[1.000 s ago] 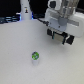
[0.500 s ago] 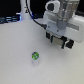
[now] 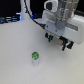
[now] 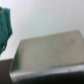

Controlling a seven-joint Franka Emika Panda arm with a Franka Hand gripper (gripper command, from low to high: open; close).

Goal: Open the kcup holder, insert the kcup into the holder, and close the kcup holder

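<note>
- The jaws of the gripper (image 3: 59, 43) were seen hanging below the white wrist block at the exterior view's right, but their spread could not be told from the blurred frame; nothing was seen held between them.
- The gripper was seen above the white worktop (image 3: 15, 45), with no contact shown.
- The kcup (image 3: 35, 56), a small round pod with a green top and pale rim, was seen lying on the worktop, nearer the camera and toward the exterior view's left of the gripper, clearly apart from it.
- In the wrist view a flat grey-brown boxy top (image 4: 47, 52) was seen filling much of the frame; this was judged likely to be part of the gripper itself seen up close, though blur prevented certainty, and no drawer front or slots could be made out.
- A teal shape (image 4: 5, 27) was seen at one edge of the wrist view; what it was could not be told.
- The step in hand was judged to be the first one: the holder was not shown open and the pod remained loose on the worktop.
- The next move was judged to call for the drawer front to be reached and drawn out before the pod was fetched.
- A dark object (image 3: 9, 20) was seen at the far left, well apart from the pod, and nothing was seen between gripper and pod.
</note>
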